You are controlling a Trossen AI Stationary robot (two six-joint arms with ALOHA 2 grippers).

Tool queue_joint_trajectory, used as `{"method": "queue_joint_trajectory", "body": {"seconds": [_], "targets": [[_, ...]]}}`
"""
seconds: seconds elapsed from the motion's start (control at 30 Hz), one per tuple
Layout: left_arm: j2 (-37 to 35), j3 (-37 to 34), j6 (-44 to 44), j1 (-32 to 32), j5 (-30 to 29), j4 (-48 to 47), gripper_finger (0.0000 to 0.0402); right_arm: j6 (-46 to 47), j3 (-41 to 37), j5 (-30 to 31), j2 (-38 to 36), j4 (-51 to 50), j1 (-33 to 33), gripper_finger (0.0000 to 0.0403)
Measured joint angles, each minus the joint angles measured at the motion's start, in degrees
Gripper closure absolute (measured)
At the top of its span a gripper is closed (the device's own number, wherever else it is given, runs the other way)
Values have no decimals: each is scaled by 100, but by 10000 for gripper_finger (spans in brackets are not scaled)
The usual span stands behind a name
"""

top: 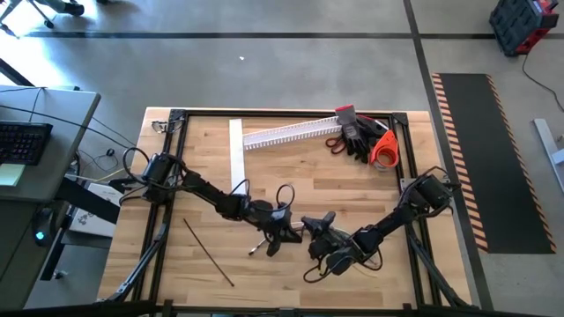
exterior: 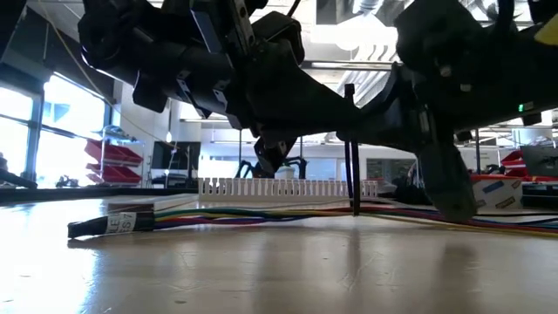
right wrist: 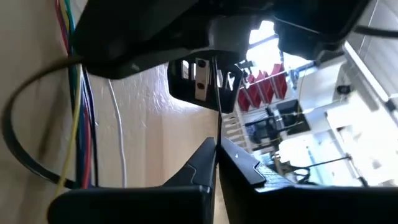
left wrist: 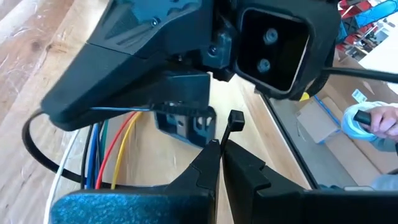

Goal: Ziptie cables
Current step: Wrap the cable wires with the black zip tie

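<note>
The cables (exterior: 261, 214), a bundle of coloured wires with a dark labelled connector (exterior: 113, 225) at one end, lie flat on the table near its front middle. A black ziptie (exterior: 351, 148) stands upright across them, and its band (left wrist: 30, 140) curves round the wires (left wrist: 106, 149). My left gripper (top: 284, 231) and my right gripper (top: 315, 231) face each other over the bundle, both shut on this ziptie. A second ziptie (top: 207, 251) lies loose on the wood near the front left. My left gripper (left wrist: 219, 149) pinches the ziptie between its two fingertips, just below the square head (left wrist: 234, 119). The head sticks out past the fingertips. The fingers come nearly level from the table's left. My right gripper (right wrist: 216, 148) pinches the ziptie's thin tail (right wrist: 217, 121) between its two fingertips. The tail runs straight out past the fingertips toward my left gripper. The fingers come nearly level from the table's right.
A white slotted channel (top: 291, 132) and a flat white strip (top: 235, 154) lie at the back of the table. Dark gloves (top: 357, 134) and an orange tape roll (top: 384, 151) sit at the back right. A black frame (top: 176, 119) borders the tabletop.
</note>
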Motion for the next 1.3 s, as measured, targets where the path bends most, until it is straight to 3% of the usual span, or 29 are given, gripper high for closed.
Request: {"method": "queue_joint_trajectory", "body": {"seconds": [0.73, 1.1, 1.3], "targets": [[0, 0, -4, 2, -56, -2, 402, -234, 14, -55, 0, 169, 38, 403], [0, -2, -71, 7, -81, -4, 402, -234, 306, -100, 0, -473, 62, 403], [0, -2, -516, 110, -15, -2, 402, -405, 304, -74, 0, -478, 171, 403]]}}
